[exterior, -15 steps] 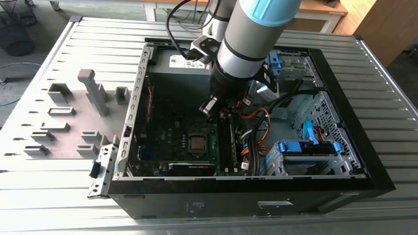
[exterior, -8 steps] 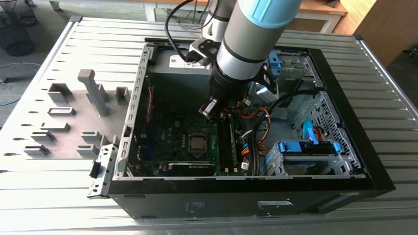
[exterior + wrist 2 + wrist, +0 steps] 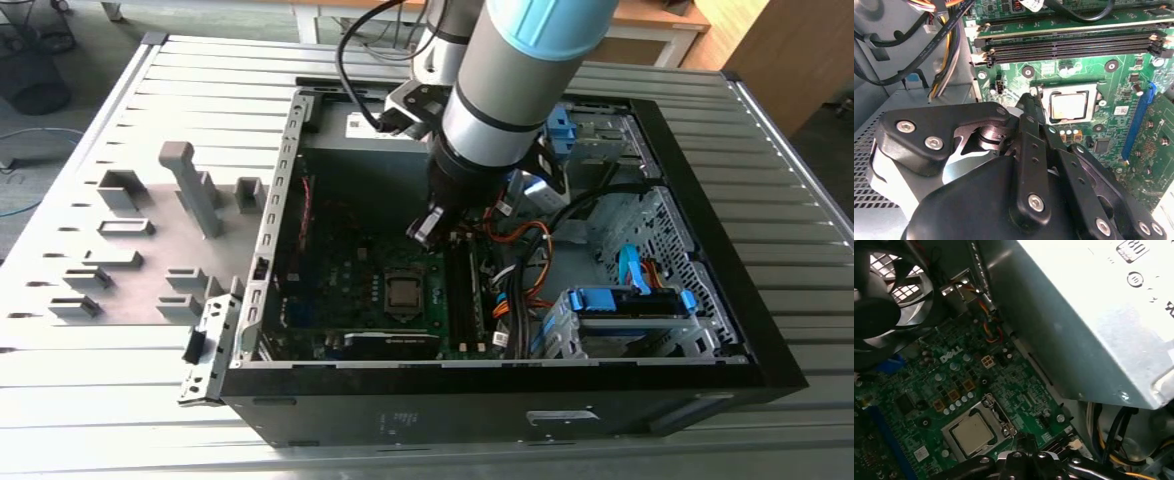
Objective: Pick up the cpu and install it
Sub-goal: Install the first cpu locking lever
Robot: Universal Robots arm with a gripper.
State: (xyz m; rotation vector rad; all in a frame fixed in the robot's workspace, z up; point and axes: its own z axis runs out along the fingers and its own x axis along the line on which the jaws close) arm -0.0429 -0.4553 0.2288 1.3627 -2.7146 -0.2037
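The cpu [image 3: 400, 292], a small square chip with a silver-grey top, lies flat in the socket of the green motherboard [image 3: 340, 275] inside the open computer case. It shows in both wrist views [image 3: 1069, 106] [image 3: 973, 432], framed by the socket's metal edge. My gripper [image 3: 427, 228] hangs over the board just behind the socket, a short way above it. In the second wrist view the black fingers come together at the gripper tip [image 3: 1030, 98], close beside the socket and apart from the chip. The gripper [image 3: 1026, 441] is shut with nothing in it.
Black memory slots [image 3: 1069, 47] run beside the socket. A silver power supply [image 3: 1094, 315] and a black fan [image 3: 884, 295] stand close to the arm. Coloured cables [image 3: 523, 262] and blue drive cages [image 3: 627, 300] fill the case's right. A grey fixture plate [image 3: 134, 240] lies outside.
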